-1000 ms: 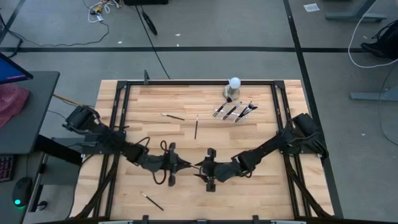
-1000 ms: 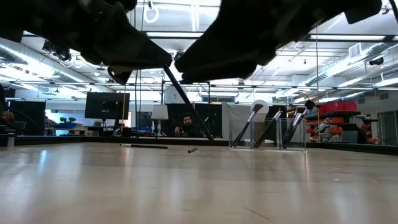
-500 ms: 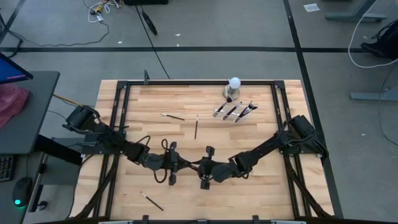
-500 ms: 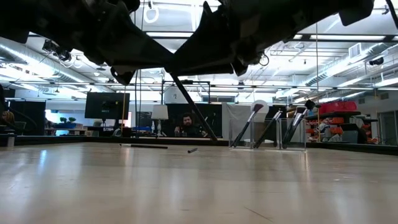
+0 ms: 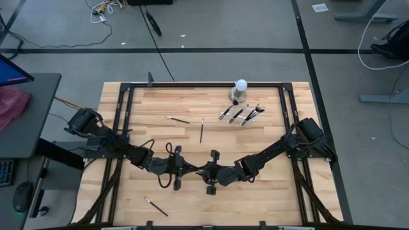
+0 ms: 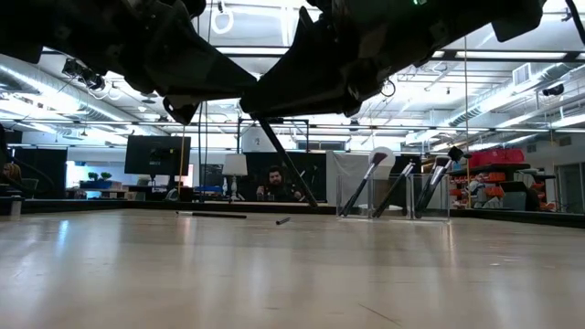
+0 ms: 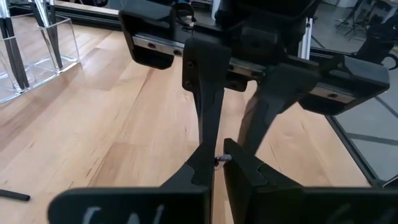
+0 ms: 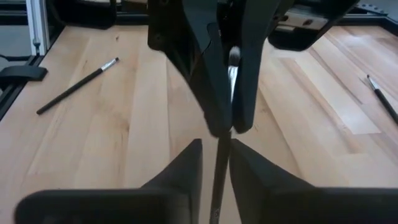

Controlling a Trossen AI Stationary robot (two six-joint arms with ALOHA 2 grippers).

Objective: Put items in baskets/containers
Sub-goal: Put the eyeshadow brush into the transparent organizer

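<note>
Over the table's middle my left gripper (image 5: 192,171) and my right gripper (image 5: 206,173) meet tip to tip, the left shut on one thin dark makeup brush (image 6: 288,164), the right still part open around it. The brush slants down from them, clear of the wood. The clear tray (image 5: 241,115) at the far right holds several brushes that lean upright against its walls. Three loose brushes lie flat on the table: two (image 5: 177,119) (image 5: 201,130) toward the far side and one (image 5: 155,206) near the front left. My left gripper pinches the brush between its two fingertips (image 8: 211,118), just below the silver ferrule (image 8: 233,68). It comes level from the table's left. The brush is lifted clear and tilted. My right gripper has its two fingers (image 8: 194,158) part open around the dark handle (image 8: 219,163), right next to the left gripper's tips. It comes level from the table's right. The handle's free end (image 6: 313,203) hangs slanted below, off the table.
A white ball on a grey round base (image 5: 240,86) stands by the far edge, just behind the tray. A black frame rail (image 5: 192,85) runs around the tabletop. Bare wood lies between the grippers and the tray.
My right gripper has moved a little toward the table's left, up against my left gripper. In the low view the slanted brush has shifted slightly toward the table's right and stays lifted clear.
</note>
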